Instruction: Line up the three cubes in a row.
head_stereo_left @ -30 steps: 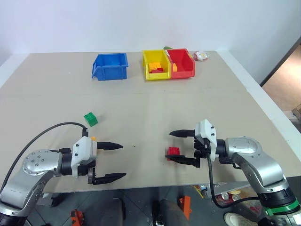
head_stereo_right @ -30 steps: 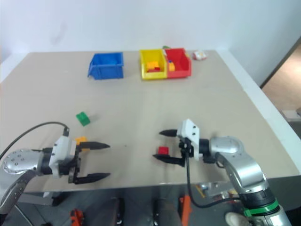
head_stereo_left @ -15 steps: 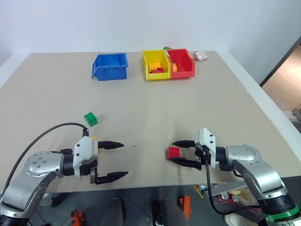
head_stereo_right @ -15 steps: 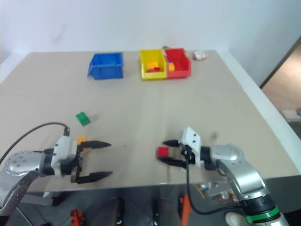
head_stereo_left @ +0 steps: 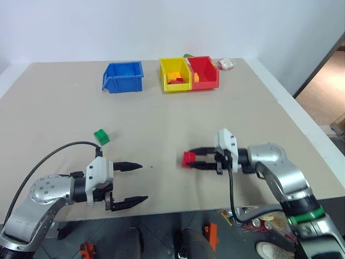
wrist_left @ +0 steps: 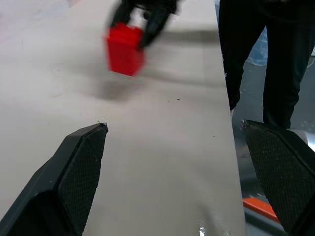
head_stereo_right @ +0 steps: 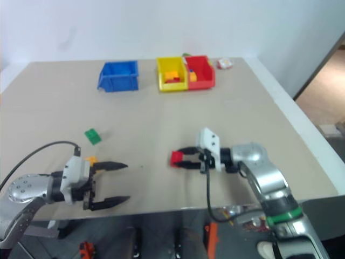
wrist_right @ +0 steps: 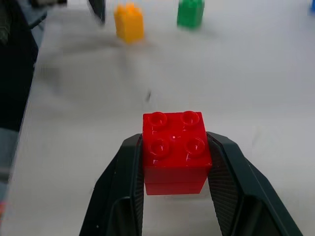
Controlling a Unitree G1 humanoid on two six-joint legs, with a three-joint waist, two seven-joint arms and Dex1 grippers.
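Right gripper (head_stereo_left: 190,160) clamps the red studded plastic cube (head_stereo_left: 188,158), left gripper (head_stereo_left: 139,182) gapes wide; next, place it back down in the middle of the table.

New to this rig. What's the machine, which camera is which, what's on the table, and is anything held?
It is a humanoid robot with two arms, each ending in a gripper of two black fingers. The two wide pictures come from a stereo camera on its head, looking down over the arms. The two close-ups come from cameras on the wrists, looking along each gripper's fingers.

On the table lie a green cube and a yellow cube; the yellow one sits by the left gripper. At the far edge stand a blue bin, a yellow bin and a red bin.

The right gripper is shut on the red cube. The left gripper is open and empty.
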